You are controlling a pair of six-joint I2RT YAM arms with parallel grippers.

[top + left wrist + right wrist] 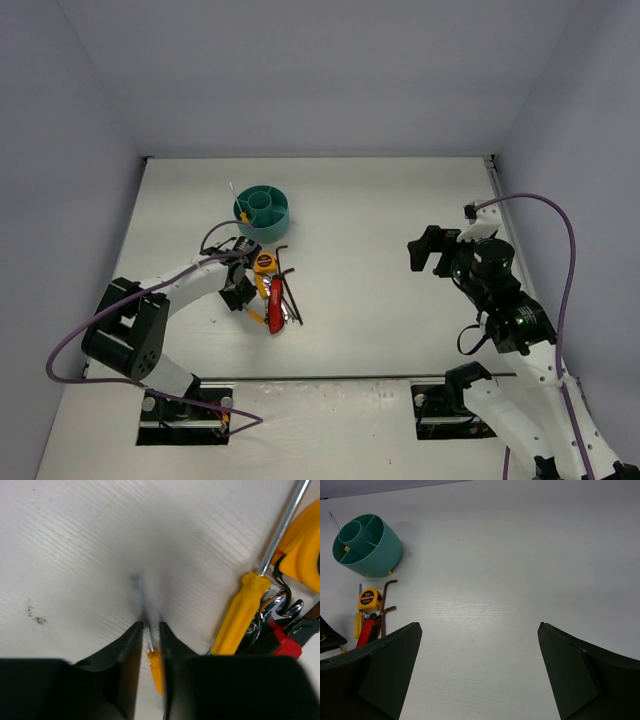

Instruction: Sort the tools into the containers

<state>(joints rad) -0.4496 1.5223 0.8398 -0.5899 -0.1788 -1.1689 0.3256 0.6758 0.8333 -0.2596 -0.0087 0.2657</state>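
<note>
Left gripper [150,626] fingers narrowly apart, straddling small screwdriver [156,670]; right gripper [480,626] spread wide, well right of teal organiser [370,555].

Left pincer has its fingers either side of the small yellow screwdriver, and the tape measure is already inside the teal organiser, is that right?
No. The tape measure is not inside the teal organiser; it lies on the table outside it, as the right wrist view shows. The left pincer does straddle the small yellow screwdriver.
</note>
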